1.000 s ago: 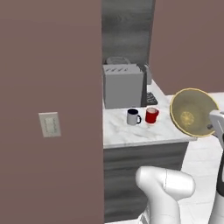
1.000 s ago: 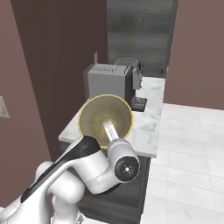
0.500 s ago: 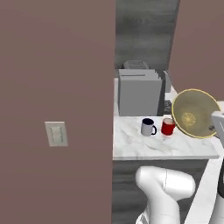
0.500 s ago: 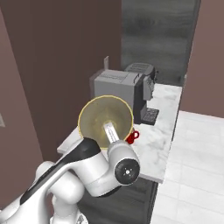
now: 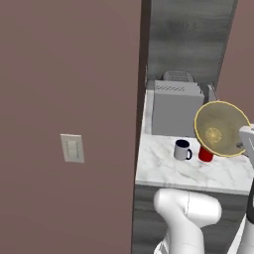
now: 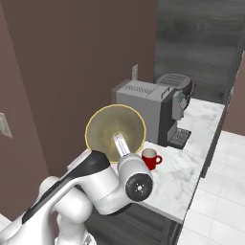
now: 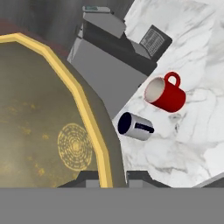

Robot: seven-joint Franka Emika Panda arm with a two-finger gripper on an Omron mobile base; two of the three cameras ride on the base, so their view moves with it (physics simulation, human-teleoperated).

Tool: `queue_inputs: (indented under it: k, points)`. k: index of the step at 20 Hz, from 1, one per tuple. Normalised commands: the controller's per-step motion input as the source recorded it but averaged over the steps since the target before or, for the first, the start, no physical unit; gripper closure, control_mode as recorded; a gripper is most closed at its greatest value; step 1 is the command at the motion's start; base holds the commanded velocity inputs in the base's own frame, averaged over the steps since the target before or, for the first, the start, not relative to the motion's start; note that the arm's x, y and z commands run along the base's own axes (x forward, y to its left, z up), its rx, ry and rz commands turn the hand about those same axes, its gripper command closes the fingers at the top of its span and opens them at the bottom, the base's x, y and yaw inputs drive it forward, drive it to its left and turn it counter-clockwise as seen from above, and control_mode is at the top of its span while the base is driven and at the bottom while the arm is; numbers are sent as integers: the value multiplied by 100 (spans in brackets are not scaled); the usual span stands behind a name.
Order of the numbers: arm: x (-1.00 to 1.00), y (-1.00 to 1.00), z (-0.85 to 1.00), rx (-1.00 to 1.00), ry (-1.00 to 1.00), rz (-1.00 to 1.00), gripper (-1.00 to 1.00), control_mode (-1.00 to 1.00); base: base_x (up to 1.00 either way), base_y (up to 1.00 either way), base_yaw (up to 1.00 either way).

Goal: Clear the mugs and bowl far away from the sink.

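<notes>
My gripper (image 7: 105,177) is shut on the rim of the wide tan-yellow bowl (image 7: 48,122), which is tilted on edge in the air above the counter. The bowl (image 5: 221,129) hangs in front of the grey appliances, with the gripper (image 5: 243,144) at its right rim. In the right base view the bowl (image 6: 115,131) faces the camera with the gripper (image 6: 118,142) across it. The red mug (image 7: 166,94) and the white-grey mug (image 7: 135,125) stand side by side on the marble counter (image 5: 163,171), below the bowl. Both also appear from the left: white-grey mug (image 5: 182,149), red mug. The sink is out of view.
A grey box appliance (image 5: 176,106) and a dark coffee machine (image 6: 174,91) stand at the back of the counter. A tall brown wall panel (image 5: 69,74) with a light switch (image 5: 72,148) rises on the left. White floor tiles (image 6: 220,191) lie to the right.
The base has driven, so the whole scene has shifted right and the counter with its mugs looks nearer. The bowl stays gripped in the same pose.
</notes>
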Motion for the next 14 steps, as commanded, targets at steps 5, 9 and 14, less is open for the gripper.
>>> queue_inputs:
  k: [5, 9, 14]
  points:
    - [0, 0, 0, 0, 0, 0, 100, 100, 34, -4, 26]
    - [0, 0, 0, 0, 0, 0, 100, 100, 5, 0, 6]
    - [0, 0, 0, 0, 0, 0, 100, 100, 0, 0, 0]
